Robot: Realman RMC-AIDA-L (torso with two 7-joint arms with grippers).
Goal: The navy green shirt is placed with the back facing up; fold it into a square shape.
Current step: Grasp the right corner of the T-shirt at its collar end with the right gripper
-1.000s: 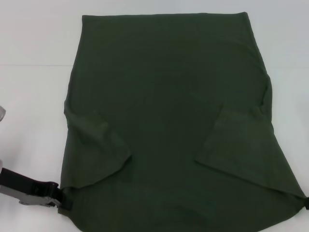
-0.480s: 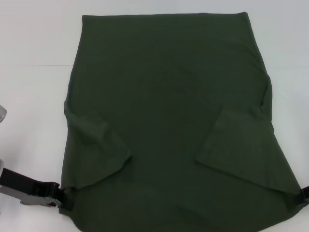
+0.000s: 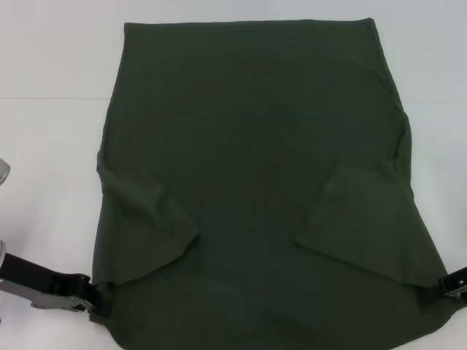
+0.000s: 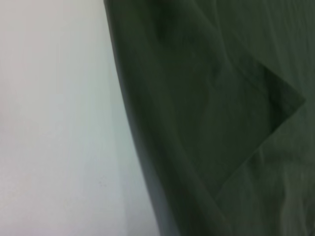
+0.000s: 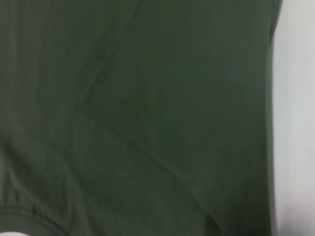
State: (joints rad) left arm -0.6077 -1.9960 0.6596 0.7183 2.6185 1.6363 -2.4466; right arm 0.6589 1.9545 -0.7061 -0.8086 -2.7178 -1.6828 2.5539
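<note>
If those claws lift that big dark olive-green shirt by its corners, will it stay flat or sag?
The dark olive-green fabric shirt would probably sag: its folded-in sleeves lie limp and creased. It looks thin, so likely light. Pushed, it may bunch rather than slide.

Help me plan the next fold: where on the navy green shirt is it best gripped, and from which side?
Probably at the two near corners of the navy green shirt, coming in from the outer sides. Both sleeves already lie folded inward, and the near edge is the curved neckline with sloping shoulders. The left end effector and right end effector sit at those corners.

Shirt soft matt cloth, table smooth white, left gripper black w/ metal.
</note>
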